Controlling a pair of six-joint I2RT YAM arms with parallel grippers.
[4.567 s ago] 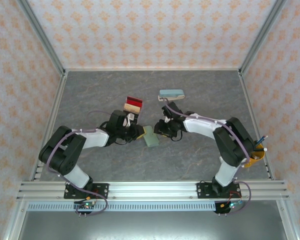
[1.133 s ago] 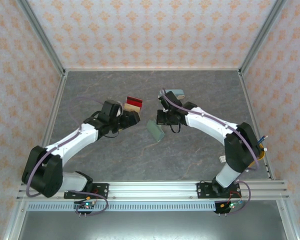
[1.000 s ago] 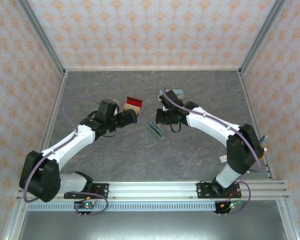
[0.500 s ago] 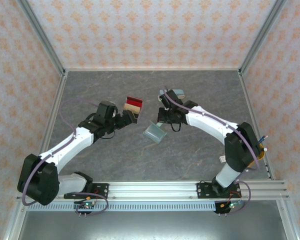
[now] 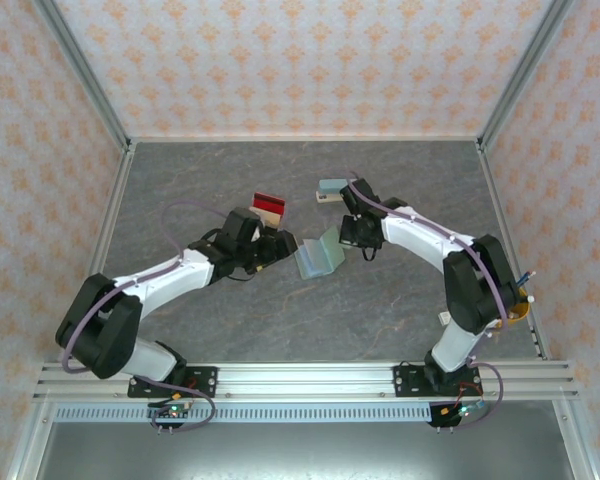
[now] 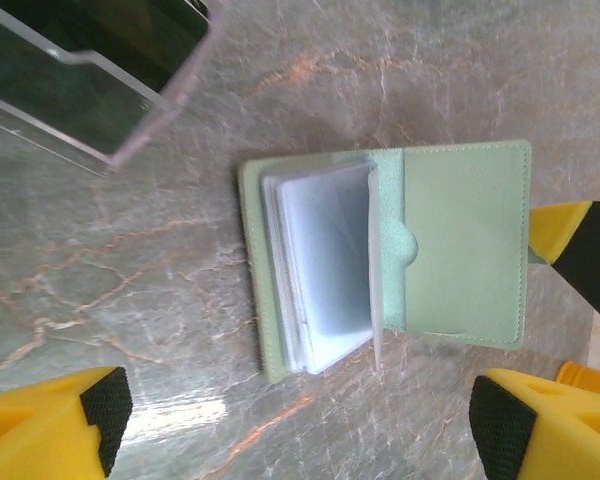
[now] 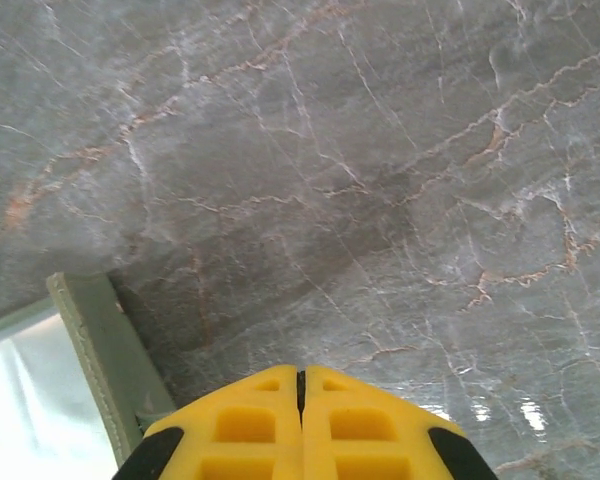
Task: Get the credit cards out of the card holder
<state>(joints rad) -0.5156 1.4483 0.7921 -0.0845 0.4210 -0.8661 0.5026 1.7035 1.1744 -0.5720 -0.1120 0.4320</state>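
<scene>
The sage-green card holder [image 5: 318, 256] lies open on the table between the two arms. In the left wrist view its plain panel [image 6: 465, 250] is on the right and a stack of clear sleeves [image 6: 325, 265] on the left; I cannot make out a card in them. My left gripper [image 5: 277, 247] [image 6: 292, 410] hovers open over it, touching nothing. My right gripper [image 5: 352, 236] [image 7: 300, 375] is shut, with its tip at the holder's edge [image 7: 95, 340] and the holder's strap tab between its fingers. A red and a tan credit card [image 5: 269, 208] stand in a clear stand.
The clear stand [image 6: 90, 70] sits close behind the holder, beside my left gripper. A teal oblong case [image 5: 332, 187] lies behind the right gripper. A yellow cup [image 5: 515, 310] sits at the table's right edge. Patterned walls close in three sides.
The holder, tilted on edge under the right gripper before, now lies spread open. The left gripper swung in from beside the stand to above the holder. The right gripper shifted right and back.
</scene>
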